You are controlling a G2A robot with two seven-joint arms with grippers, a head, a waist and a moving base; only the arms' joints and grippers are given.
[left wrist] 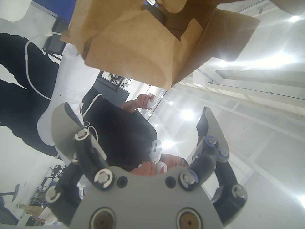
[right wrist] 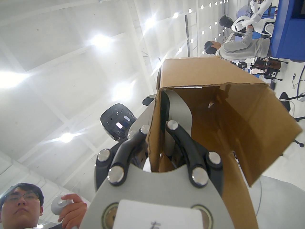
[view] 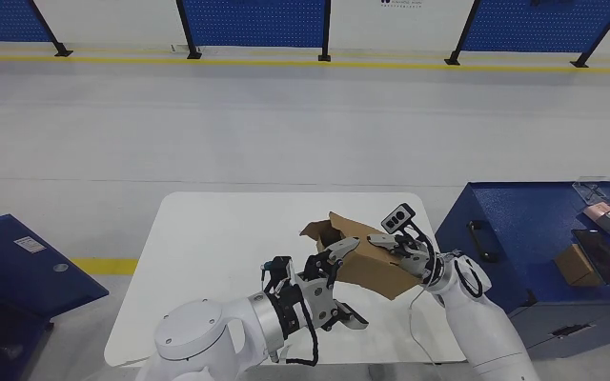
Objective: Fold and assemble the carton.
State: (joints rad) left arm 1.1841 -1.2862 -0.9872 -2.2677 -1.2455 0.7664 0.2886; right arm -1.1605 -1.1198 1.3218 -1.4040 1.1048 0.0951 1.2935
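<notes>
Obs: carton [view: 370,265] at worktop's [view: 210,248] 3 o'clock; right gripper [right wrist: 158,120] fingers pinch one wall; left gripper [left wrist: 135,110] fingers spread, empty. Risk: single-wall hold buckles, carton pivots free.

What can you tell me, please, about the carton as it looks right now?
The carton is plain brown cardboard, partly folded, with one end open and its flaps loose. It hangs tilted over the white table. The right end effector is shut on one wall, one finger inside, one outside. The left end effector is open close beside it; contact cannot be told.
</notes>
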